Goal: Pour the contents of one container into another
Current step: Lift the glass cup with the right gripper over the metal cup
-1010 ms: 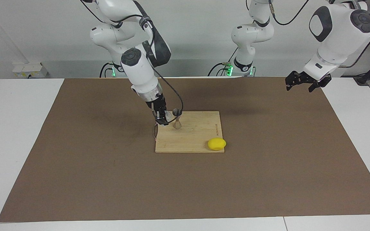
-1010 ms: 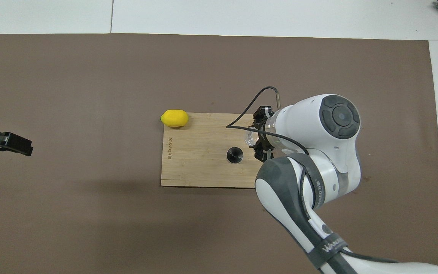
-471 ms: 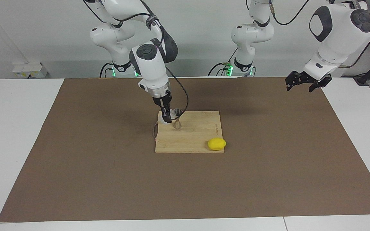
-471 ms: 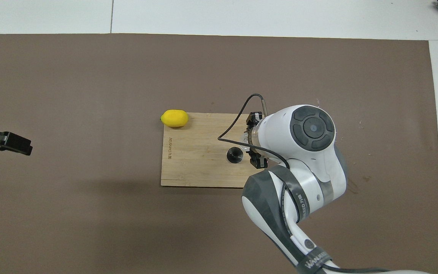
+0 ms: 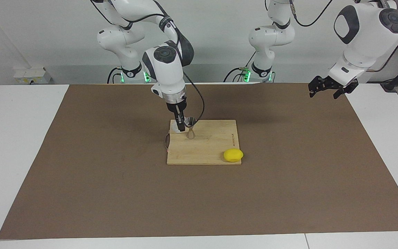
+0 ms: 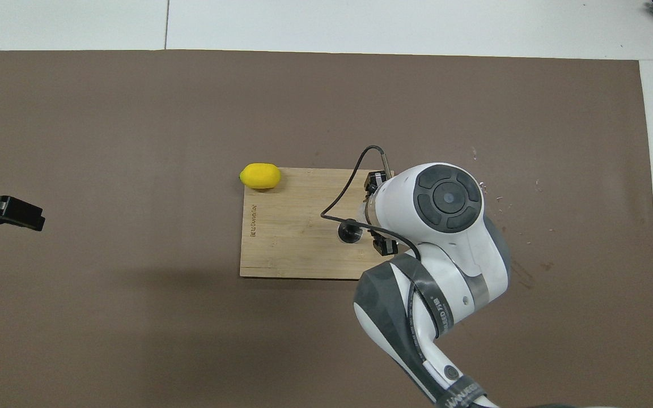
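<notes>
Rectangular light wooden cutting board (image 6: 292, 243) lies on the brown table mat (image 6: 134, 130), with a yellow lemon (image 6: 260, 175) at its corner farthest from the robots, toward the left arm's end. Small silver metal jigger (image 6: 349, 232) stands on the board, its dark mouth showing, just beside the white right arm's wrist, which covers the right gripper (image 6: 373, 214). Black left gripper (image 6: 17, 211) hangs over the mat at the left arm's end, well apart from the board.

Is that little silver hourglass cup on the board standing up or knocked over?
Upright: the jigger stands on its base on the cutting board, mouth facing up.
</notes>
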`<state>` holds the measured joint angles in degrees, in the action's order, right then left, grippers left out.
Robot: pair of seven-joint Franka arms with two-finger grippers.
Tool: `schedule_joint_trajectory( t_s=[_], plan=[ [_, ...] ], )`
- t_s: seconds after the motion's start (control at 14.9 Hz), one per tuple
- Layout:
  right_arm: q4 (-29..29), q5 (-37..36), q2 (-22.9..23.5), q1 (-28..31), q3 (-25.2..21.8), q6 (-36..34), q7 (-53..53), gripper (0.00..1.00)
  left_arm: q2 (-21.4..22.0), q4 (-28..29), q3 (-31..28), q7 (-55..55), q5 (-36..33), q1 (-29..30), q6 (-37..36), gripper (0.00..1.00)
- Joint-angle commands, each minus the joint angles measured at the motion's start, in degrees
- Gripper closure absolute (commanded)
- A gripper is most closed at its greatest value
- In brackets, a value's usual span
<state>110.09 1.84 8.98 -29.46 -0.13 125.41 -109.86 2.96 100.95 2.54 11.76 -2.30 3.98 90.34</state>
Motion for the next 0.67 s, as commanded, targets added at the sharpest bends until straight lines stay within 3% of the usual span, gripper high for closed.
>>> schedule_joint_trajectory(
  t_s=[0.0,0.61],
  plan=[
    [-0.31,-4.11,-0.89,-1.03,0.04,-1.83,-2.99,0.74,0.90,0.48,-0.52,-0.25,-0.78,-0.99,0.54,0.00],
    [0.22,-12.81,-1.94,-4.55,0.04,-2.80,-7.91,0.74,0.91,0.48,-0.52,-0.34,-0.78,-0.99,0.63,0.00]
  ],
)
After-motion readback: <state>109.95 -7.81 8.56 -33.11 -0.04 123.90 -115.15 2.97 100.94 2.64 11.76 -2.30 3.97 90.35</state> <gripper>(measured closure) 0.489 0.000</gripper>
